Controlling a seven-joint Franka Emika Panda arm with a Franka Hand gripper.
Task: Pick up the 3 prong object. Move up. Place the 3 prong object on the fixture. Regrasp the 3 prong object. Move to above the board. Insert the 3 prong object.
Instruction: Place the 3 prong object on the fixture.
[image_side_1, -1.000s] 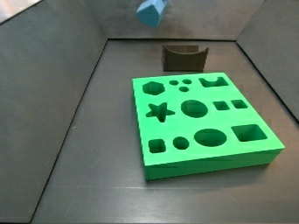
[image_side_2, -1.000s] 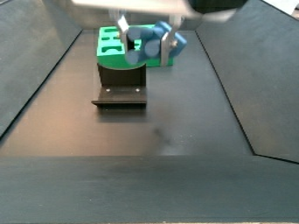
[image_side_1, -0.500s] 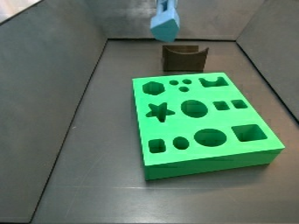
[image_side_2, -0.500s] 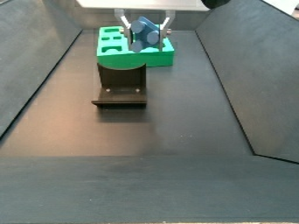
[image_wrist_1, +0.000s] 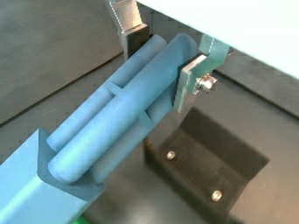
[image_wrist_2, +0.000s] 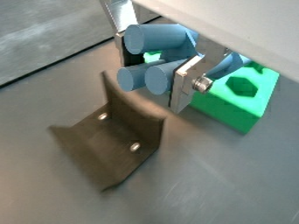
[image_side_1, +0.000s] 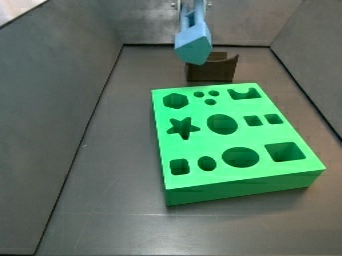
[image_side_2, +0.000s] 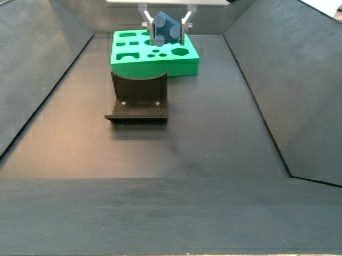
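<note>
Lowered since a second ago toward the small dark brown notched fixture (image_side_1: 209, 67), tool (image_wrist_1: 163, 54) clamped on the light-blue plastic 3 prong object (image_wrist_1: 111, 118) above it; best eased down squarely into the notch.

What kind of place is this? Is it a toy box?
Probably a robot test bench, not a toy box. Dark walls fence in a bare floor holding only a green board with shaped holes and a dark fixture. The gripper hangs above the fixture, holding a blue 3 prong object.
</note>
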